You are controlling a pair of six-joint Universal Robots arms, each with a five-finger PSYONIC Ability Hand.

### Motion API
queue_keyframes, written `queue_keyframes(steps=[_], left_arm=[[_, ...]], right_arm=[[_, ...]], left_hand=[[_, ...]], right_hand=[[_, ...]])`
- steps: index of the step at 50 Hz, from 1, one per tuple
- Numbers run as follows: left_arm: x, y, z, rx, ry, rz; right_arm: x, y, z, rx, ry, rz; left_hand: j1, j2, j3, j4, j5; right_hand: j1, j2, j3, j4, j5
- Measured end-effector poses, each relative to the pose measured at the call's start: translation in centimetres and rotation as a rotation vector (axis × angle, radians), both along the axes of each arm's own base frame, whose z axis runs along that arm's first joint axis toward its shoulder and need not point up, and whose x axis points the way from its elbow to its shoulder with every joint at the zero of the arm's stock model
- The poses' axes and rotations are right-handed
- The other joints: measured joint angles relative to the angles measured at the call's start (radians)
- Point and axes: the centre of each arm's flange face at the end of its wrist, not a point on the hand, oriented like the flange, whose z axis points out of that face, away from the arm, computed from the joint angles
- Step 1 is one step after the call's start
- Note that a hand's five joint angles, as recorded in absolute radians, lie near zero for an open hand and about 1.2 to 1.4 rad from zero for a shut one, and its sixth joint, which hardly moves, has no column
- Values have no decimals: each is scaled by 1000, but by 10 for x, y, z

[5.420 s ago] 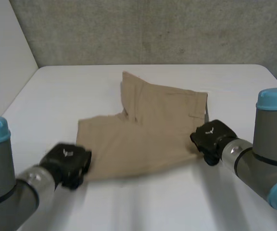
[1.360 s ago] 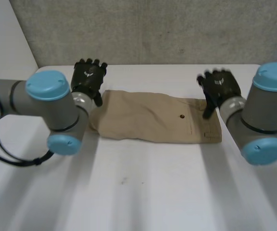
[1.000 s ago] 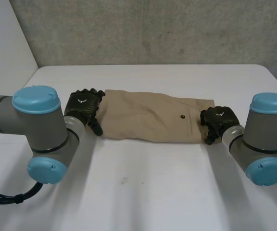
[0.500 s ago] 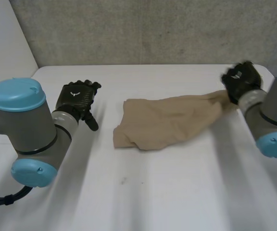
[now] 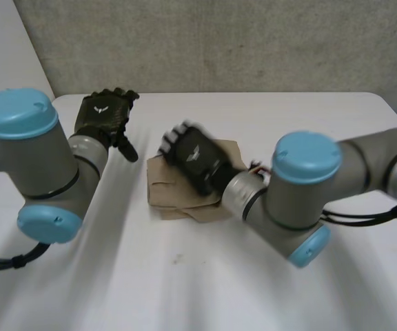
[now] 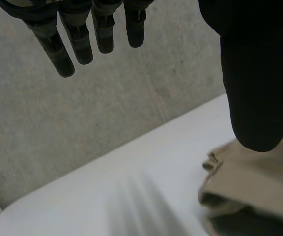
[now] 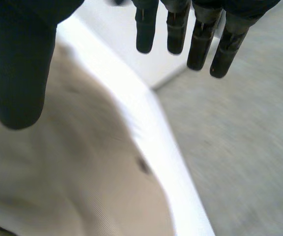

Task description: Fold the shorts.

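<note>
Lab – white table (image 5: 185,289), concrete wall (image 5: 219,41)

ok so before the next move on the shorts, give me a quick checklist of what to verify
1. Shorts gathered into a compact fold: ok, a layered bundle near the middle of the table, though its near edge looks uneven.
2. Right hand free of cloth: ok, its fingers are straight over the shorts, nothing pinched in the right wrist view.
3. Left hand clear of the shorts: ok, open and raised, apart from the bundle.
4. Shorts fully on the table: ok, well away from every edge.
5. Layers lined up under the right hand: cannot tell, the hand covers that part.
</note>
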Motion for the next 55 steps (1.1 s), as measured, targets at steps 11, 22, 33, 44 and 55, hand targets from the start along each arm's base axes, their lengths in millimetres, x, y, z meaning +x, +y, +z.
queue_keyframes(steps=[11,22,33,44,55], left_arm=[[-43,-18,-5,-36,42,-106],[-67,-11,-67,224,-3,-166],[-49,-7,-90,340,-102,-53],[-54,5,-95,314,-219,-111],[-48,24,33,79,-57,-170]], right_arm=[[-32,-60,48,303,-400,-283],[-38,-94,-16,626,-252,-357],[-56,-105,-54,809,-171,-411],[-64,-97,-45,766,-90,-413],[-76,-83,95,421,-353,-390]], left_hand=[[0,0,0,0,0],[0,0,0,0,0],[0,0,0,0,0],[0,0,0,0,0],[0,0,0,0,0]], right_hand=[[-28,-41,-52,-25,-38],[-27,-62,-71,-44,-38],[-27,-62,-71,-44,-39],[-27,-79,-71,-44,-42],[-27,-79,-71,-44,-47]])
